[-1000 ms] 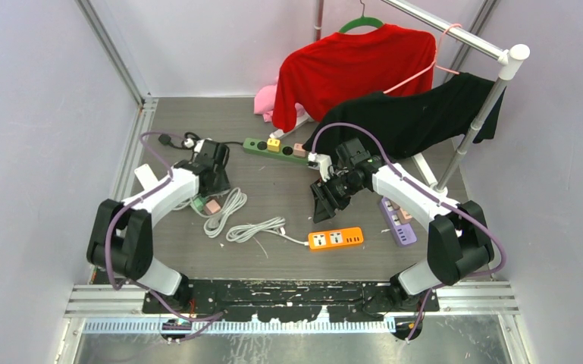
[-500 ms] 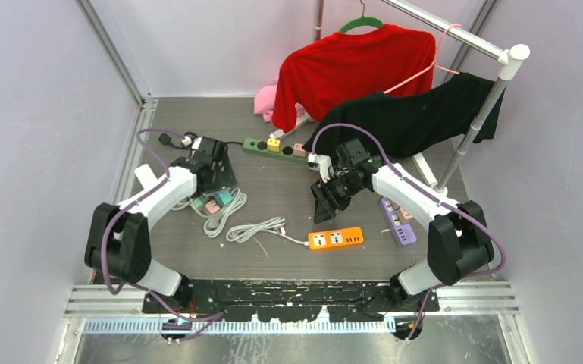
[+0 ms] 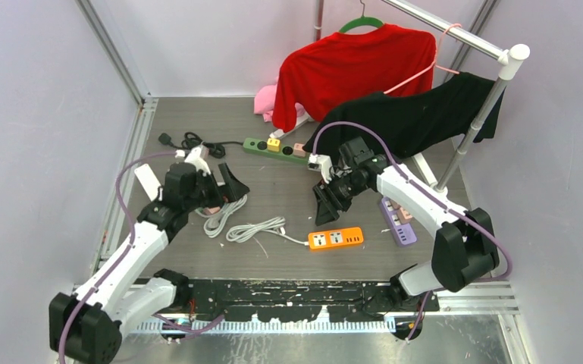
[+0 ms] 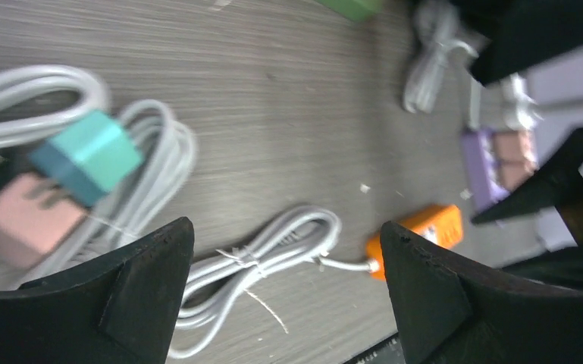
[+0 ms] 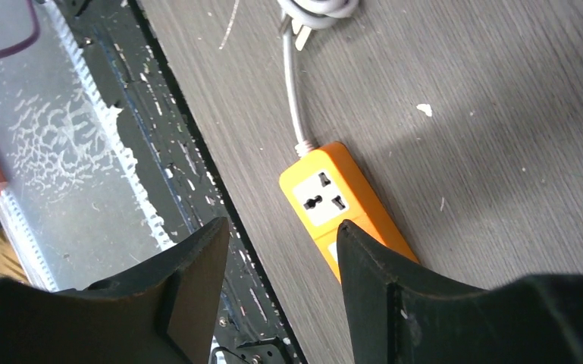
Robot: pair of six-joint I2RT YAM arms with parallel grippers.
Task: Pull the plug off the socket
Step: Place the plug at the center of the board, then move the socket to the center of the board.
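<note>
A green socket strip [image 3: 277, 150] lies at the back with a yellow plug [image 3: 273, 142] and a pink plug [image 3: 298, 149] in it. A teal plug [image 4: 87, 155] and a pink plug [image 4: 23, 220] lie loose on a coiled white cable [image 4: 152, 152]. My left gripper [image 3: 224, 186] [image 4: 284, 231] hovers open just right of them, holding nothing. My right gripper [image 3: 326, 203] [image 5: 280, 227] hangs open above the table's middle, over the orange socket strip [image 3: 336, 239] [image 5: 341, 201], whose sockets have nothing in them.
A second white cable bundle [image 3: 254, 229] runs to the orange strip. A purple strip [image 3: 396, 220] lies at the right. A clothes rack [image 3: 470, 136] with a red shirt [image 3: 352, 68] and a black shirt [image 3: 424, 114] stands at the back right. A black cord [image 3: 189, 140] sits back left.
My left gripper went from part open to wide open, leaving the teal plug beside the pink one on the white cable, and its arm drew back toward the near edge. The right arm barely moved.
</note>
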